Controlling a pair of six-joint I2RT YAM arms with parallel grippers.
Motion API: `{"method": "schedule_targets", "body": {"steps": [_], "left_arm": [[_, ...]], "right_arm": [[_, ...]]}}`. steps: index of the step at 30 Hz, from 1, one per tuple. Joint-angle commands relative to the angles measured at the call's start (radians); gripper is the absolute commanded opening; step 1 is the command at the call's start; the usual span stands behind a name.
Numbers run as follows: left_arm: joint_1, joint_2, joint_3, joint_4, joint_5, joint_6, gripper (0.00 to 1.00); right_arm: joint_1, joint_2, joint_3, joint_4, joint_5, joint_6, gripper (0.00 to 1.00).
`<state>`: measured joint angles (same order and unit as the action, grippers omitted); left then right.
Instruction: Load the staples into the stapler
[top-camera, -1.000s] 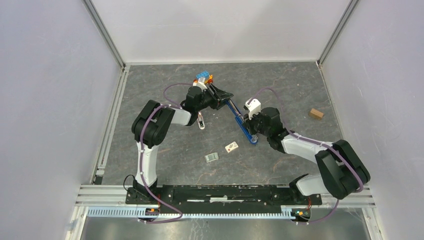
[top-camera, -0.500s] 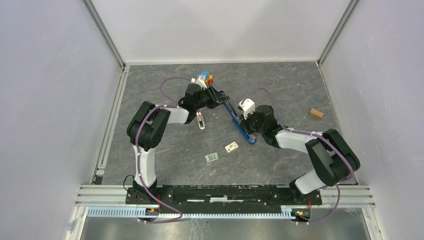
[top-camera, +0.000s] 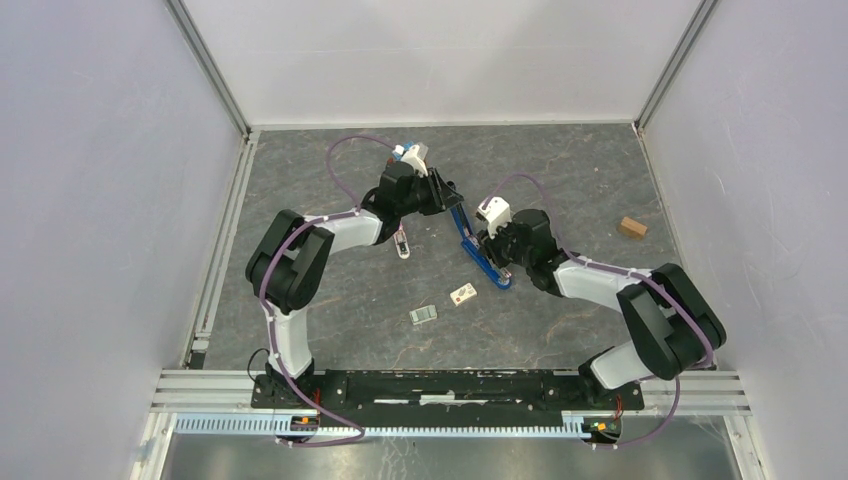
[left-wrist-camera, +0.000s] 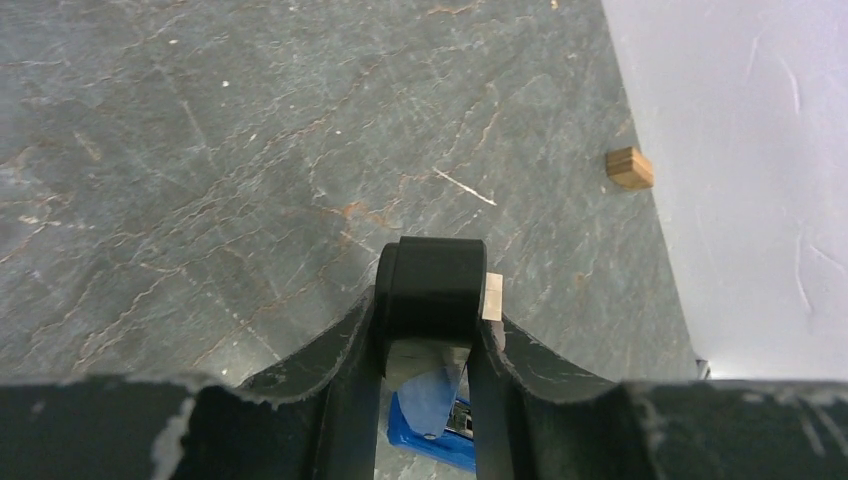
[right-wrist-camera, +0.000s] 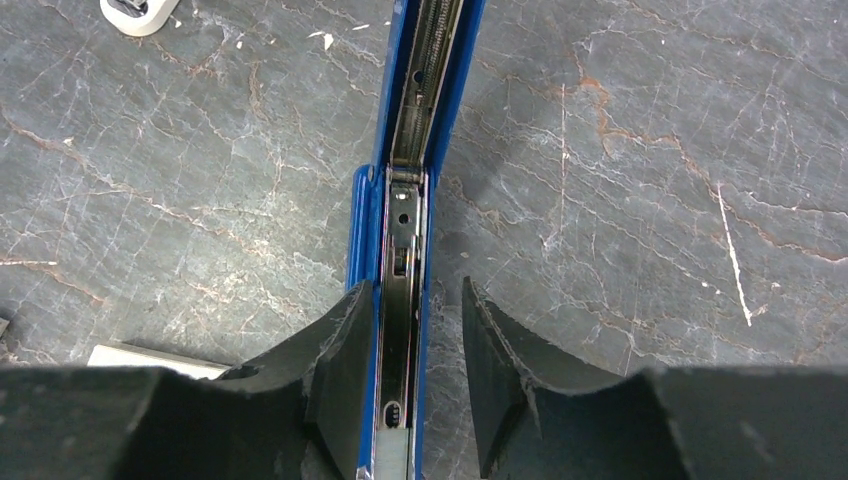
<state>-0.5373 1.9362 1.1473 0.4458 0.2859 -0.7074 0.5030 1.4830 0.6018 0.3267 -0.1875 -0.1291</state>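
The dark-blue stapler (top-camera: 478, 248) is opened out between both grippers, its far end raised off the grey floor. My left gripper (top-camera: 447, 196) is shut on its black far end (left-wrist-camera: 430, 290), and blue plastic (left-wrist-camera: 432, 398) shows below the fingers. My right gripper (top-camera: 497, 258) is open around the near half. Its left finger (right-wrist-camera: 345, 345) touches the blue side and its right finger (right-wrist-camera: 492, 360) stands apart. The silver rail (right-wrist-camera: 404, 290) runs between them. Two small staple packs (top-camera: 462, 294) (top-camera: 423, 315) lie nearer the bases.
A small white item (top-camera: 402, 243) lies left of the stapler and shows in the right wrist view (right-wrist-camera: 135, 12). A wooden block (top-camera: 631, 227) sits by the right wall, also in the left wrist view (left-wrist-camera: 629, 167). A pale strip (right-wrist-camera: 150, 357) lies beside my right gripper's left finger.
My left wrist has turned with the stapler's end in it. My right gripper has stayed in place around the stapler.
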Motion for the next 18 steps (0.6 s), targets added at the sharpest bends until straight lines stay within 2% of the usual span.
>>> {"method": "schedule_targets", "body": {"steps": [1,11,18], "left_arm": [[0.000,-0.060,0.032,0.016,-0.037,0.066,0.02],[0.002,-0.074,0.042,-0.013,-0.087,0.142,0.02],[0.000,-0.079,0.056,-0.043,-0.089,0.252,0.02]], "right_arm": [[-0.001,-0.041,-0.011,-0.020,-0.011,-0.024,0.44],[-0.001,-0.126,-0.044,-0.097,0.001,-0.023,0.54],[-0.002,-0.181,-0.101,-0.095,0.010,-0.013,0.55]]}}
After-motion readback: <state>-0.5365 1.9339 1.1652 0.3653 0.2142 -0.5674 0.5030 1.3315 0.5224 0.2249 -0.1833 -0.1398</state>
